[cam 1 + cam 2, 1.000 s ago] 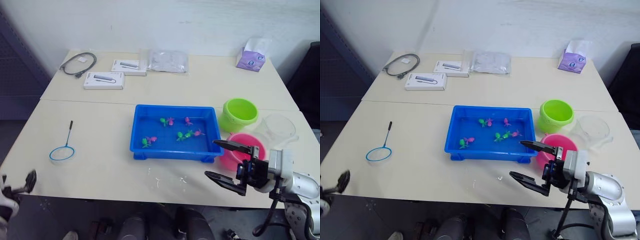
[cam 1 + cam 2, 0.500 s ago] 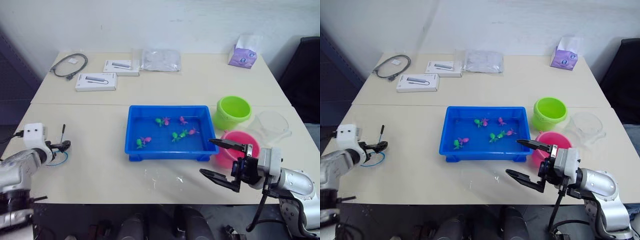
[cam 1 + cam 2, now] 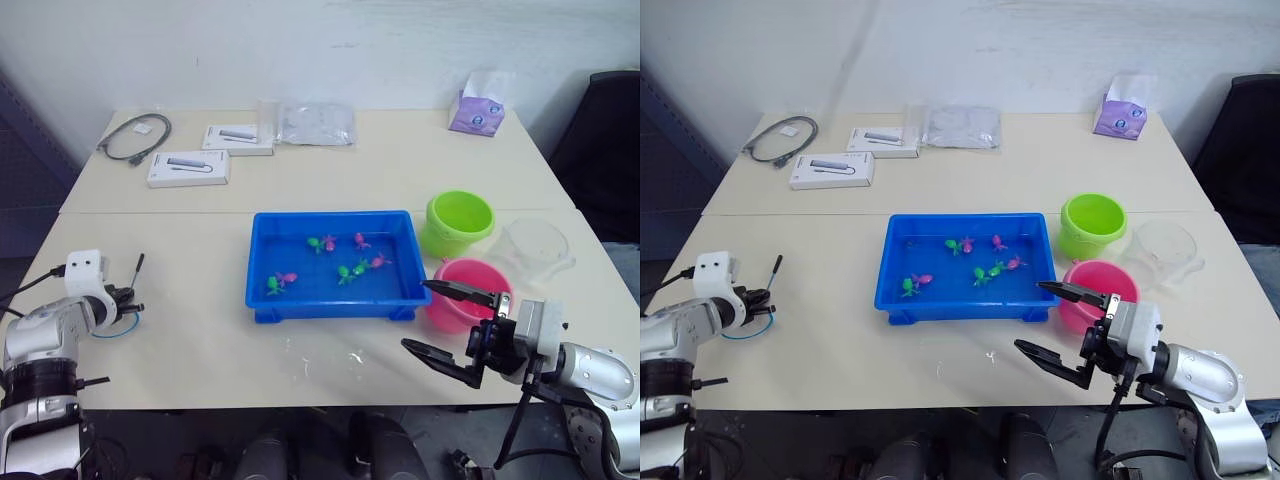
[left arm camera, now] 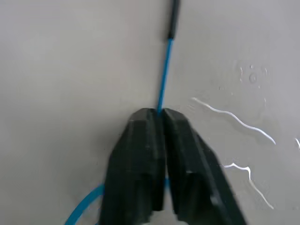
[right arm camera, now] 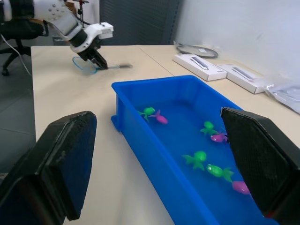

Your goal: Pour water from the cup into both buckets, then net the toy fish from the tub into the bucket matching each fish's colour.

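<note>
The blue tub (image 3: 330,214) sits mid-table, holding water and several pink and green toy fish (image 3: 345,270). To its right stand the green bucket (image 3: 458,222) and the pink bucket (image 3: 458,276), with the clear cup (image 3: 536,248) beside them. The net (image 3: 127,322) lies near the table's left edge. My left gripper (image 4: 159,112) is shut on the net's thin blue handle (image 4: 164,75), just above the hoop. My right gripper (image 3: 417,314) hangs open near the tub's front right corner, in front of the pink bucket, with nothing between its fingers.
A grey cable (image 3: 132,137), two white boxes (image 3: 188,168), a plastic bag (image 3: 315,124) and a purple tissue pack (image 3: 476,112) lie along the far side. Spilled water (image 3: 350,352) glistens in front of the tub. A black chair (image 3: 600,140) stands at the right.
My left gripper has come down over the net's handle and closed on it. The right gripper has stayed open in place. The camera has shifted a little.
</note>
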Controlling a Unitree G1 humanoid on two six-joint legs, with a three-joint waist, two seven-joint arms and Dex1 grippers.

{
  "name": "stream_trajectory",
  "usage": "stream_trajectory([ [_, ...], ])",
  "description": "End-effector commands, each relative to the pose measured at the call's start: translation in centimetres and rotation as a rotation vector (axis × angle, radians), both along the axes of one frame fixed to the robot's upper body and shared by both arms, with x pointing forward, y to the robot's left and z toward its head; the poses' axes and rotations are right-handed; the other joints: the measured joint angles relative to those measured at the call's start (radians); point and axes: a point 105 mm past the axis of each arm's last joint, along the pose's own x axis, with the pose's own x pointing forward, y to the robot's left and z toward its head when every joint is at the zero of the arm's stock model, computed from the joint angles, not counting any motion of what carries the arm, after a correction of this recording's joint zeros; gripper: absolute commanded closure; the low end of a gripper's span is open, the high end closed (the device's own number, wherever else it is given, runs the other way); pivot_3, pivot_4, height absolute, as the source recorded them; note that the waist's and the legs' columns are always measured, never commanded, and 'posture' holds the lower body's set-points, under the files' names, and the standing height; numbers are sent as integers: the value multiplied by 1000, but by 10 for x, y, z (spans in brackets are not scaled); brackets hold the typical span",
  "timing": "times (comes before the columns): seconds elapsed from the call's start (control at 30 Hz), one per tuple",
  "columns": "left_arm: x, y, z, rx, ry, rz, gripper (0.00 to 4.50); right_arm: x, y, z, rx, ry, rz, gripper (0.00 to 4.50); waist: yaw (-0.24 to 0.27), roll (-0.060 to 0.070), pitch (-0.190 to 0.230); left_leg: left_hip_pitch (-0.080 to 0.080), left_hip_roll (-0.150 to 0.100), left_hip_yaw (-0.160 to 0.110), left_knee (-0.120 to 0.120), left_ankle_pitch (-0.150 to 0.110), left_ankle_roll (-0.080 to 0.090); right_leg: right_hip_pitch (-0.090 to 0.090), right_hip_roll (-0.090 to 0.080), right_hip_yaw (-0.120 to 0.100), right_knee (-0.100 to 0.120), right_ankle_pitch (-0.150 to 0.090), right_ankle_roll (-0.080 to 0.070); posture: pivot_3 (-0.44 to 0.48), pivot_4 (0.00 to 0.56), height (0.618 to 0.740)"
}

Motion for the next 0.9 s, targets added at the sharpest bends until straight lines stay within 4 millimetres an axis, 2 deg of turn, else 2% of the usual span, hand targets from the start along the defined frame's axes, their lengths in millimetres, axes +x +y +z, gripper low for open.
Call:
stream_trajectory([
  [0.03,9,-6,35,-50,-271,-87,4401,-6,2,15,-8,-70,16,0,4,0,0,0,0,0,0,0,0,0,0,0,0,0,0,0,150,740],
  [0.13,15,-36,107,-79,-576,-347,4401,-6,6,26,-6,-57,46,0,14,-10,4,-4,0,-1,1,0,0,-3,-1,0,-1,0,0,0,150,740],
  [0.17,12,-48,124,-69,-627,-453,4401,-3,8,33,4,-52,39,0,17,-12,6,-5,0,-2,2,0,-1,-4,-1,-1,-2,0,0,0,150,740],
  [0.23,1,-81,156,-22,-708,-723,4401,11,10,39,-35,19,-38,0,20,-14,5,-6,0,-3,2,-1,-3,-4,-2,-1,-3,0,-1,0,150,740],
  [0.3,-7,-105,170,14,-725,-923,4401,21,12,40,-82,78,-85,0,19,-12,6,-6,0,-3,2,-1,-4,-4,-3,-1,-4,0,-2,0,150,740],
  [0.33,-13,-122,171,56,-706,-1078,4401,22,17,42,-82,108,-57,0,20,-12,6,-6,0,-3,2,-1,-4,-4,-3,-1,-4,0,-2,0,150,740],
  [0.43,-29,-160,158,152,-542,-1458,4401,22,29,44,-111,225,31,0,20,-7,9,-6,0,-2,2,0,-2,-4,-2,-2,-6,-1,-3,0,150,740],
  [0.57,-41,-194,142,242,-338,-1803,4401,34,39,49,-141,324,38,0,20,-5,10,-12,0,-1,2,2,-1,-8,1,-4,-4,-1,-3,0,150,740],
  [0.67,-44,-220,138,233,-266,-1933,4401,38,46,49,-142,386,61,0,20,-5,10,-26,-1,-1,11,3,1,-21,4,-6,6,-1,-3,0,150,740],
  [0.8,-41,-252,134,213,-281,-2015,4401,32,58,40,-192,489,147,0,24,-6,10,-30,-3,-1,16,4,4,-23,6,-9,8,1,0,0,150,740],
  [0.9,-39,-262,127,236,-281,-2051,4401,32,70,36,-217,525,171,0,22,-6,10,-31,-4,-1,18,5,8,-23,4,-8,7,3,3,0,150,740],
])
